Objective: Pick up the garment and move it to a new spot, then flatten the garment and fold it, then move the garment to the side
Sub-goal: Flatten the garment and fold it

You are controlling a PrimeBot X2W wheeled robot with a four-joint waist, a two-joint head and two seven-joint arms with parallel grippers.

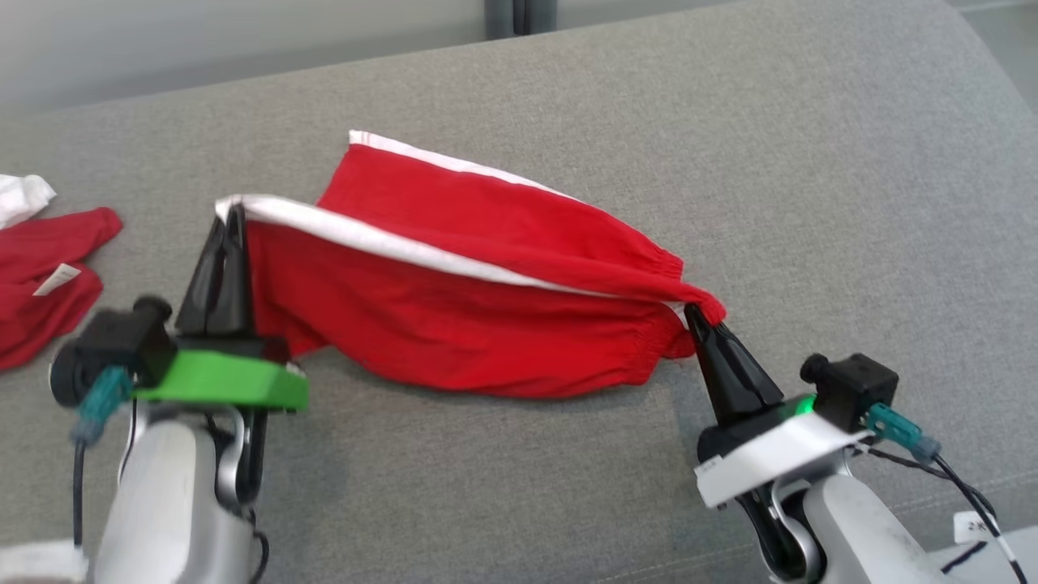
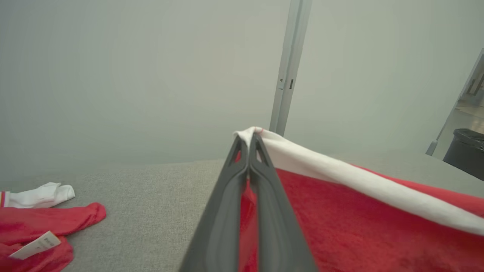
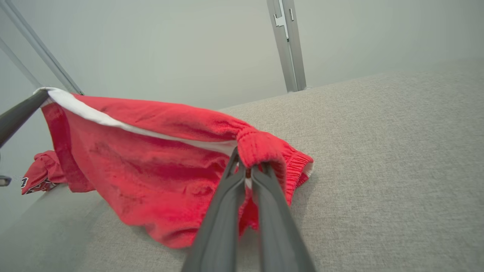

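The garment (image 1: 454, 308) is a red pair of shorts with a white side stripe, stretched between my two grippers above the grey couch surface (image 1: 811, 162), its lower edge sagging onto the fabric. My left gripper (image 1: 231, 217) is shut on the white-edged hem corner at the left. In the left wrist view the garment (image 2: 359, 226) hangs to the right of my left gripper (image 2: 249, 138), pinched at its tips. My right gripper (image 1: 697, 312) is shut on the elastic waistband at the right; the right wrist view shows my right gripper (image 3: 245, 166) clamped on the bunched garment (image 3: 159, 166).
Another red garment (image 1: 40, 276) with a white tag and a white cloth piece (image 1: 20, 195) lie at the far left of the couch. A metal post (image 2: 289, 64) and a pale wall stand behind the couch. A dark bin (image 2: 467, 151) stands at the far right.
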